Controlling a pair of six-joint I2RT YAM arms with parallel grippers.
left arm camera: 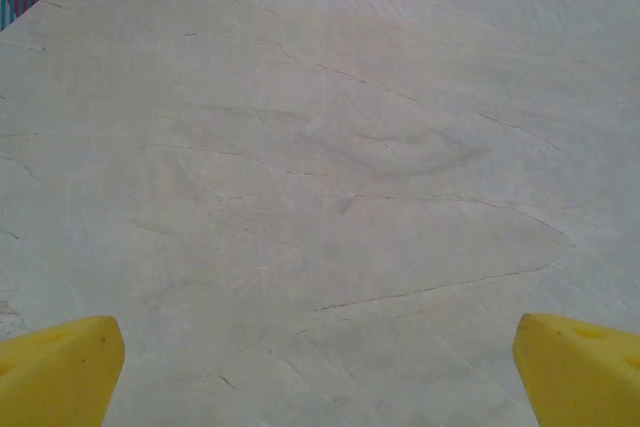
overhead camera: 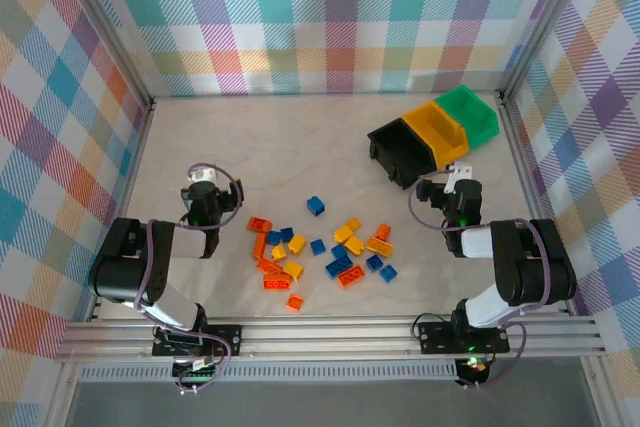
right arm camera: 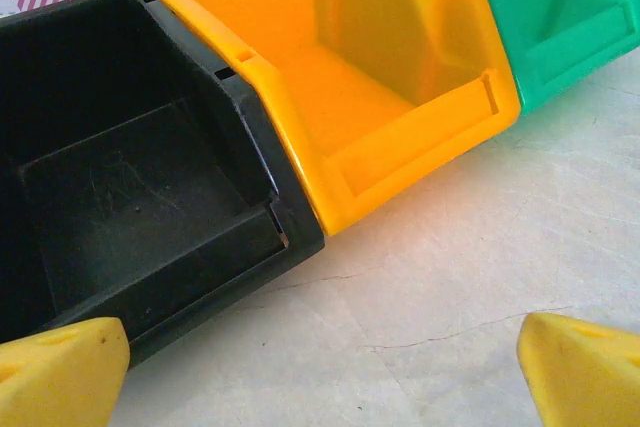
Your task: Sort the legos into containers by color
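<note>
Fingers [left arm camera: 60, 367] apart on left gripper [left arm camera: 320, 377] and right gripper [right arm camera: 320, 372] — empty, legos [overhead camera: 351, 244] scattered, containers [overhead camera: 430, 137] beside right.

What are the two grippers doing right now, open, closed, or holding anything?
Left gripper: open, holding nothing.
Right gripper: open, holding nothing, in front of the black bin.

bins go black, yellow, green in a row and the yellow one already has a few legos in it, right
No: the yellow bin is empty, as the right wrist view shows. The black, yellow, green row order is right.
</note>
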